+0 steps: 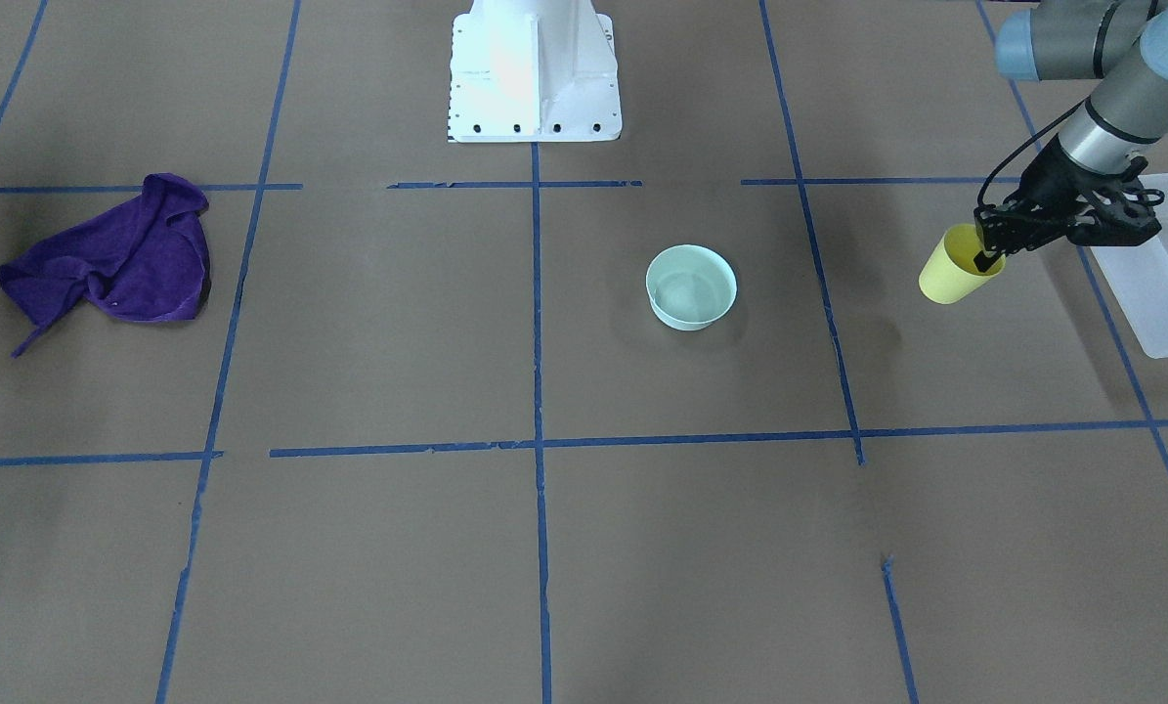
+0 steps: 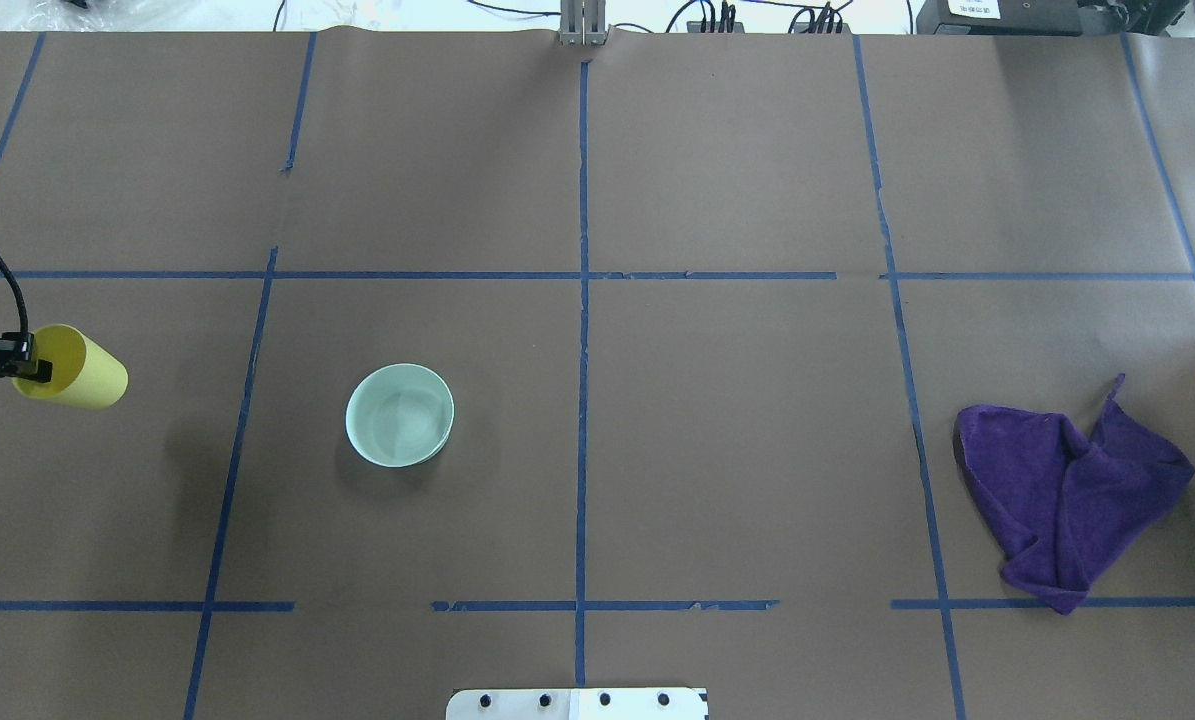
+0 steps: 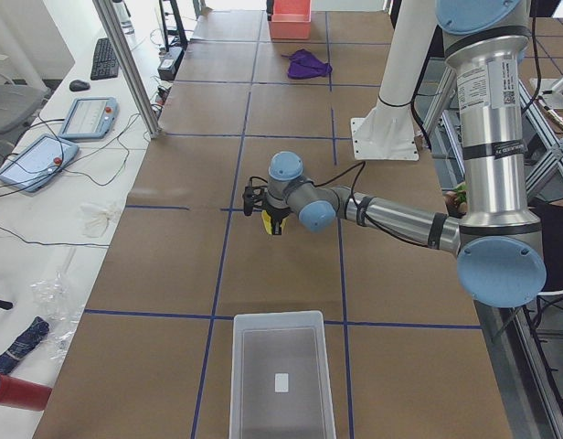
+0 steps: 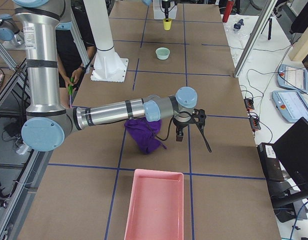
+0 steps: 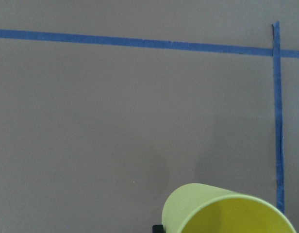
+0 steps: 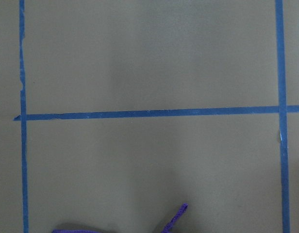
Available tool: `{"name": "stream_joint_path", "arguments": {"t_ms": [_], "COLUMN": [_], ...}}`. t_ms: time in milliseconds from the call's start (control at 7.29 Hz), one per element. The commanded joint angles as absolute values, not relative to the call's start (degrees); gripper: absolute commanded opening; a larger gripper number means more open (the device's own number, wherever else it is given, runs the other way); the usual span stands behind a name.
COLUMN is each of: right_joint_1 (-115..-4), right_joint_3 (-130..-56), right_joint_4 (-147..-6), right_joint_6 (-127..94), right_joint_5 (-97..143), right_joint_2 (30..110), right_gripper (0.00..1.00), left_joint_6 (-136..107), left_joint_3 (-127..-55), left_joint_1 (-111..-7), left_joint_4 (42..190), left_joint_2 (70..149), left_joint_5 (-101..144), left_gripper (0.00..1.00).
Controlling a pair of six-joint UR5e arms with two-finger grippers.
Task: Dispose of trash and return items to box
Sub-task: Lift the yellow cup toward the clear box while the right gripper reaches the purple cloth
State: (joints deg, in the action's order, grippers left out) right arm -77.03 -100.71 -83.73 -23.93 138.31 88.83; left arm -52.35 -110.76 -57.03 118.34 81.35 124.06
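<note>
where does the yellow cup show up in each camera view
Front-facing: yellow cup at the right side, mid-height.
Overhead: far left edge.
Exterior left: centre, small and partly hidden.
Exterior right: top, at the table's far end.
Left wrist: bottom right corner.
Right wrist: not in it.
Shared landmark: the purple cloth, at the opposite end of the table from the cup.

Purple cloth (image 2: 1067, 490) crumpled on table (image 2: 737, 450) — blue tape grid (image 2: 582, 400); keyboard (image 3: 104, 58), tablet (image 3: 88, 116) alongside.
</note>
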Motion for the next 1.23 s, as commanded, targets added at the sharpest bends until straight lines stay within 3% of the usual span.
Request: {"name": "stream_joint_path", "arguments": {"t_ms": [0, 274, 411, 1097], "right_joint_1": [-69.4, -63.4, -60.7, -49.5], "right_joint_3": [-100.7, -100.9, -102.4, -103.3], "right_joint_4": [-69.3, -51.5, -50.2, -50.4], "right_joint_6": [-37.9, -50.2, -50.8, -51.2], "right_joint_5": [131.3, 129.6, 128.7, 121.6], "right_joint_2": [92.0, 99.0, 101.1, 103.8], "right_gripper": [1.00, 1.00, 1.00, 1.00], "left_joint_6": [-48.9, -41.8, -37.1, -35.1], "left_joint_3": [-115.2, -115.7, -115.7, -115.3], "left_joint_1": [-61.8, -68.2, -71.3, -73.4], "left_joint_4": [106.7, 92.1, 84.9, 81.6], "left_joint_2": [86.6, 96.7, 101.0, 103.2], "left_joint_5": [124.5, 124.5, 124.3, 124.2], "left_gripper": [0.00, 0.00, 0.00, 0.00]}}
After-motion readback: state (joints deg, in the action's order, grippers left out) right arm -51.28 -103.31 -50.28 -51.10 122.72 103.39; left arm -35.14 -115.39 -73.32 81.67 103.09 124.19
